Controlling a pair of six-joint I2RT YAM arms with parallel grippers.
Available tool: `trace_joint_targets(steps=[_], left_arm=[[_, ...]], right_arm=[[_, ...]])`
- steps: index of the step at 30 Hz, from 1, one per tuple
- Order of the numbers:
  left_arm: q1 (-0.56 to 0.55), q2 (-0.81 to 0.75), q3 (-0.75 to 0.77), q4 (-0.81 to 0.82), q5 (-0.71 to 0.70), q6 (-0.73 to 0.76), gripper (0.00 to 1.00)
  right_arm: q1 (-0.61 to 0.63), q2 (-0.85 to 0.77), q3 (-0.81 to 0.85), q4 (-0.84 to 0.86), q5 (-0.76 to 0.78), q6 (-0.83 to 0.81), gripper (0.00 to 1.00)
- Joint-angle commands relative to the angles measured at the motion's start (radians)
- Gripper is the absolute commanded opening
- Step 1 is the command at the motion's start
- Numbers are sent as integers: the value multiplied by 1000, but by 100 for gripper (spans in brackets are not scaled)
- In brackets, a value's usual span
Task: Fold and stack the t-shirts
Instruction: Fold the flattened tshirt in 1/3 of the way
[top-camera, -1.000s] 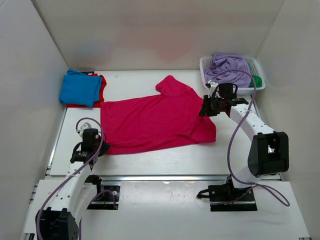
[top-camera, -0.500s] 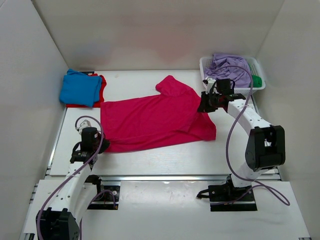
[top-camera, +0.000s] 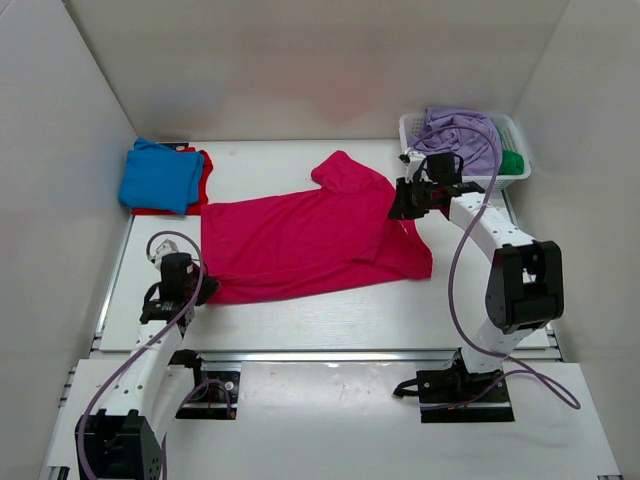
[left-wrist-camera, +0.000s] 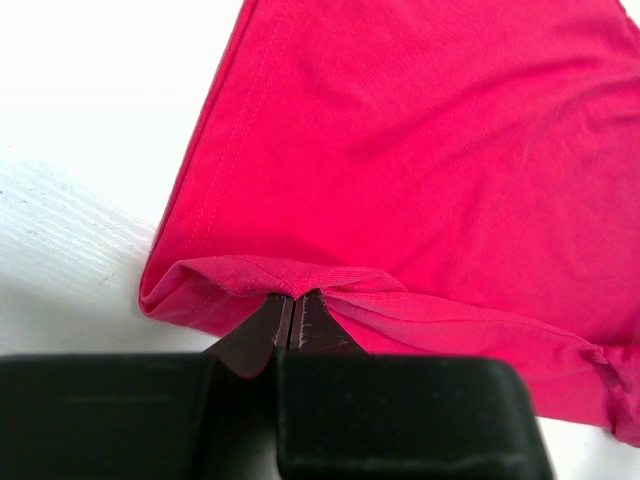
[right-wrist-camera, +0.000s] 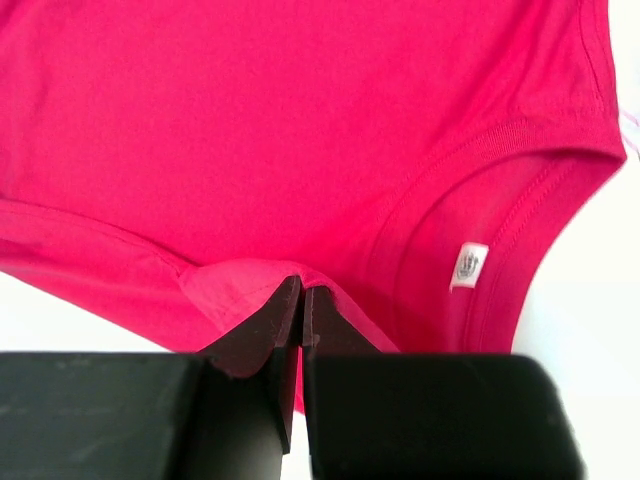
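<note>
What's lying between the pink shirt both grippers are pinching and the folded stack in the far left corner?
Nothing visible. The left gripper and right gripper are shut on the crimson-pink shirt, and only the red shirt's edge separates it from the blue shirt lying on top.

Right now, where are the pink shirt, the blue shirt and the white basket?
pink shirt (top-camera: 300, 245), top view, middle of its body.
blue shirt (top-camera: 160, 180), top view, centre of the fold.
white basket (top-camera: 406, 135), top view, its left rim.
</note>
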Motion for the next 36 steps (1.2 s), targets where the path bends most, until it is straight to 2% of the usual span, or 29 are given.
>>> trace_joint_targets(steps=[1,18,25,26,28,29,30,32,36], left_arm=[[15,0,-19,28,3,-29,0],[22,26,-69,87,-3,-52,0],[80,64,-66,162,14,-119,2],[83,78,-51,166,19,-130,7],[80,96,-29,174,35,-144,29],[83,101,-23,170,46,-150,43],[83,104,-20,176,58,-161,50],[83,104,-16,188,72,-171,59],[89,102,12,185,94,-188,61]], right_arm=[[7,27,63,47,-17,4,0],[24,148,175,36,-19,-3,0],[24,195,190,62,-8,-1,0],[33,194,192,68,-5,1,0],[30,195,190,68,-1,-1,0],[31,201,187,71,2,2,0],[34,198,184,76,7,1,0],[36,197,178,80,6,-1,0],[34,189,164,108,2,29,0]])
